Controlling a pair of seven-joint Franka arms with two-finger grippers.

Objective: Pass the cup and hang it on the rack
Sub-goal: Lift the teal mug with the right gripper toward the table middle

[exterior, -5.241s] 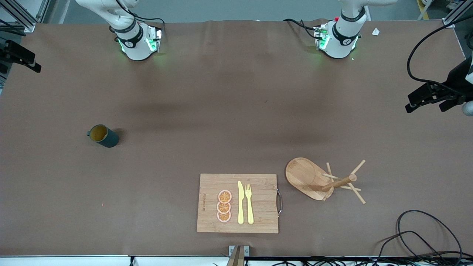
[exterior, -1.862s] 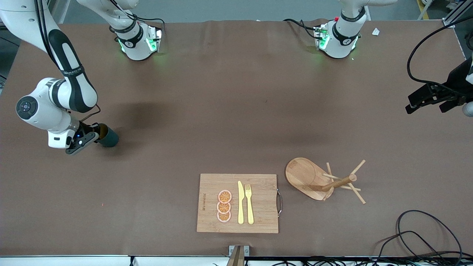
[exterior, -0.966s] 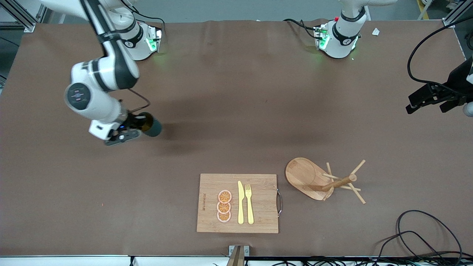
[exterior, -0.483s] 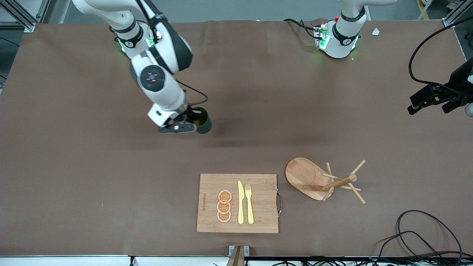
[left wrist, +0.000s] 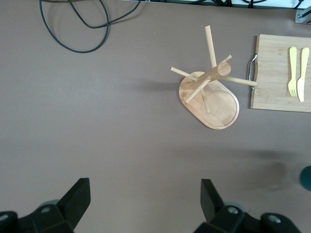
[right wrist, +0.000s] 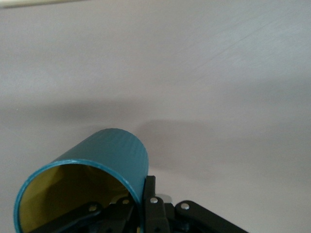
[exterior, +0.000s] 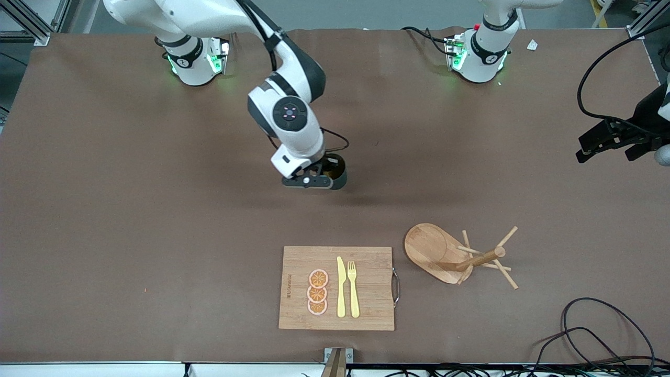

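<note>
The cup (exterior: 339,177), dark teal outside and yellowish inside, hangs tilted a little above the middle of the table. My right gripper (exterior: 320,179) is shut on its rim. In the right wrist view the cup (right wrist: 109,158) fills the near field, and the gripper (right wrist: 144,196) pinches its wall, one finger inside and one finger (right wrist: 150,190) outside. The wooden rack (exterior: 456,255) stands nearer the front camera, toward the left arm's end. My left gripper (exterior: 607,147) waits open over that end of the table. In the left wrist view it (left wrist: 144,195) is empty over bare mat, with the rack (left wrist: 210,92) below.
A wooden cutting board (exterior: 366,309) with a yellow knife, a fork and orange slices lies beside the rack, near the front edge. Black cables (exterior: 591,330) loop at the near corner toward the left arm's end. The cup's edge (left wrist: 306,178) shows in the left wrist view.
My right arm has carried the cup from the right arm's end toward the middle of the table. The left arm and the rack have not moved.
</note>
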